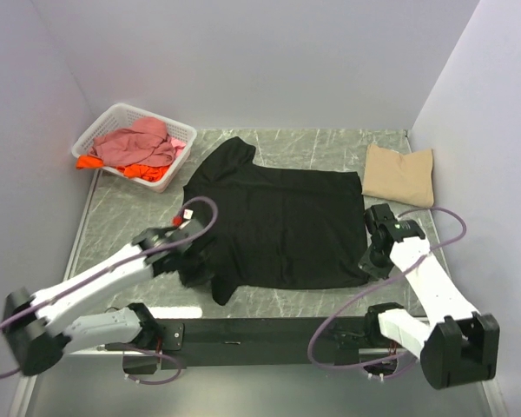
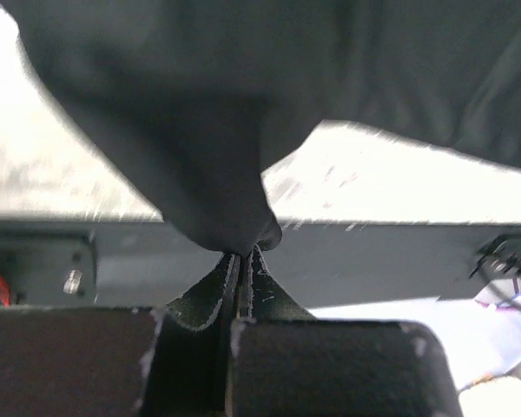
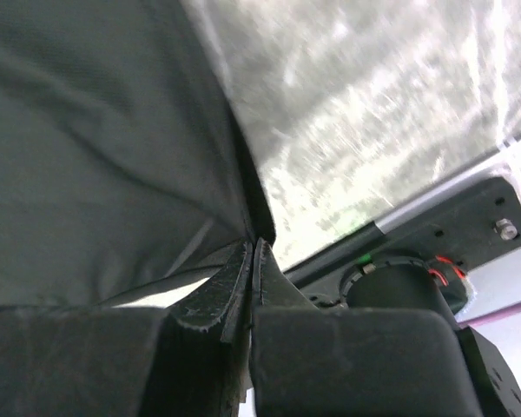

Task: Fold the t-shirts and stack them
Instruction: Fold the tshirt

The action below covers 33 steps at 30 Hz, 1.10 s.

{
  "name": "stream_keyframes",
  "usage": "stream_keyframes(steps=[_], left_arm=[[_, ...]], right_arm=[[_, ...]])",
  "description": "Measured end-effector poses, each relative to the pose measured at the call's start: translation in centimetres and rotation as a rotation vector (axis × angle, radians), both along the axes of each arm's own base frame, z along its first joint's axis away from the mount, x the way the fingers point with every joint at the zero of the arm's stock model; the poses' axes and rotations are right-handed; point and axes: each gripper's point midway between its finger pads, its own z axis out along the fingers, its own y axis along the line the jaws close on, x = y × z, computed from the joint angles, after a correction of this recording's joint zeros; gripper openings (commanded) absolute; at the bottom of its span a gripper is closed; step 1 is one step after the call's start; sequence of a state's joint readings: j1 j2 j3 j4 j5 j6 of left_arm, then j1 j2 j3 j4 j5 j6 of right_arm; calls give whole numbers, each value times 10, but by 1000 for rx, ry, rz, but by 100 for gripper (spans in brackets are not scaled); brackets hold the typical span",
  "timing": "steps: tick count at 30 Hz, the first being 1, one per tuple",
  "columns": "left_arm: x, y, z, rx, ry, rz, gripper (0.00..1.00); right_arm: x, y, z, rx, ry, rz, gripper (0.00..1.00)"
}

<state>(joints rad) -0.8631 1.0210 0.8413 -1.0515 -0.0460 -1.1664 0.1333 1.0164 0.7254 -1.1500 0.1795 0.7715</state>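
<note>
A black t-shirt (image 1: 282,221) lies spread over the middle of the table, one sleeve pointing to the far left. My left gripper (image 1: 194,268) is shut on its near left part, and the cloth (image 2: 217,156) hangs bunched from the closed fingertips (image 2: 243,256). My right gripper (image 1: 371,263) is shut on the near right corner, where the hem (image 3: 243,187) runs into the pinched tips (image 3: 253,248). A folded tan t-shirt (image 1: 400,175) rests at the far right. Pink (image 1: 141,143) and orange (image 1: 148,171) t-shirts are heaped in the basket.
A white lattice basket (image 1: 103,127) stands at the far left corner. A black base rail (image 1: 260,331) runs along the near edge between the arms. Grey walls close in the left, back and right sides of the marble-patterned table (image 1: 122,213).
</note>
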Motion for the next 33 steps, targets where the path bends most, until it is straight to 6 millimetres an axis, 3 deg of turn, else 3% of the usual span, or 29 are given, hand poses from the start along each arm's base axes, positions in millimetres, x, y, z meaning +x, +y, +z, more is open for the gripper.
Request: stream_keyframes(steps=[6, 11, 18, 24, 28, 33], left_arm=[[83, -15, 16, 30, -96, -23, 1], [133, -23, 22, 66, -167, -98, 1], [180, -31, 11, 145, -198, -215, 1], [222, -20, 10, 190, -237, -239, 1], [244, -14, 12, 202, -262, -251, 1], [264, -17, 15, 200, -290, -281, 0]], right_arm=[[36, 6, 4, 9, 3, 57, 0], [65, 9, 2, 18, 0, 111, 0], [107, 4, -4, 3, 26, 170, 0], [149, 5, -11, -3, 41, 213, 0], [175, 6, -12, -7, 31, 233, 0], [194, 4, -8, -17, 13, 243, 0]])
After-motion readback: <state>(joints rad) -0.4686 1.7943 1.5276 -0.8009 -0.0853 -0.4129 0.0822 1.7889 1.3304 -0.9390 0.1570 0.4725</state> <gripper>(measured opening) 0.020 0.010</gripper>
